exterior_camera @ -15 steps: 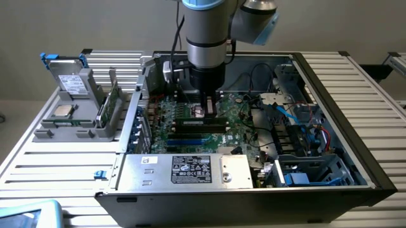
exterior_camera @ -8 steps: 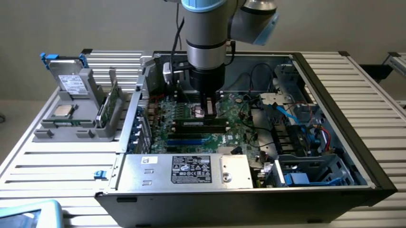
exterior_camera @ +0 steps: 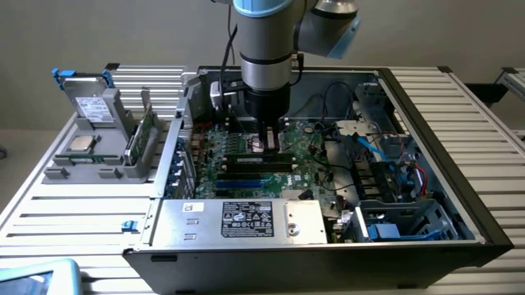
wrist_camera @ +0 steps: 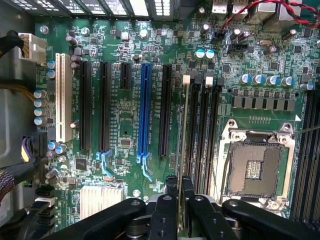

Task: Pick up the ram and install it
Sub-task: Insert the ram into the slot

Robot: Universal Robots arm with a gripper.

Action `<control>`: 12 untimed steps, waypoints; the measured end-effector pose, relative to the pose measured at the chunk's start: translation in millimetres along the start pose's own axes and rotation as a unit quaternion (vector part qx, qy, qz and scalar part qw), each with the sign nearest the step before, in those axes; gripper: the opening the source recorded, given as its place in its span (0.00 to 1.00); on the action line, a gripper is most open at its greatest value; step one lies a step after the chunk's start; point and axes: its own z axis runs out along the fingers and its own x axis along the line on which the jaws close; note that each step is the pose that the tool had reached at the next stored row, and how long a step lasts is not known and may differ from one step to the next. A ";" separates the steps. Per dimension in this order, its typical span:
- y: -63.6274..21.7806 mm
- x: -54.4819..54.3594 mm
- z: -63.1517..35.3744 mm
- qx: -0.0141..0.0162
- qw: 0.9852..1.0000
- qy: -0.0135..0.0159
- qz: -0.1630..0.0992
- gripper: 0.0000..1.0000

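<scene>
One arm (exterior_camera: 264, 55) drops from the top centre of the exterior view into one open computer case (exterior_camera: 484, 227) on the slatted table (exterior_camera: 459, 123). The fingers (exterior_camera: 267, 146) sit dead centre of that frame, and right beneath them is the ram (exterior_camera: 246, 160): one long, narrow, dark bar with a hint of green, running across the frame along the memory slots.

On the wrist view, two black fingers (wrist_camera: 171, 190) at lower centre are nearly closed, pinching the ram (wrist_camera: 183, 150). Here it shows edge-on, a thin pale sliver running up the frame from between them. It lies along the leftmost of the black memory slots, just left of the one open silver processor socket (wrist_camera: 257, 170). Whether it is seated in a slot or just above it, I cannot tell.

Across the green motherboard (wrist_camera: 125, 125) there is one white expansion slot (wrist_camera: 63, 97), one blue slot (wrist_camera: 145, 110) and four black ones, one of them short. Two white latch tabs cap the memory slots at upper centre.

In the exterior view's left, one grey holder (exterior_camera: 90, 169) stands on the table. It carries one hard drive (exterior_camera: 94, 107), one square silver processor chip (exterior_camera: 80, 144) and one spare green stick (exterior_camera: 139, 144) upright on edge. One silver power supply (exterior_camera: 246, 218) with a dark label fills the case's lower centre.
</scene>
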 end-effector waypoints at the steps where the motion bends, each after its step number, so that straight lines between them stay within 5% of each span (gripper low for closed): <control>1: 0.0 0.0 0.1 0.000 1.000 -0.001 0.000 0.15; 4: 0.2 0.1 0.9 0.001 1.000 -0.003 0.001 0.15; 12: 0.4 0.1 4.0 0.001 1.000 -0.003 0.002 0.15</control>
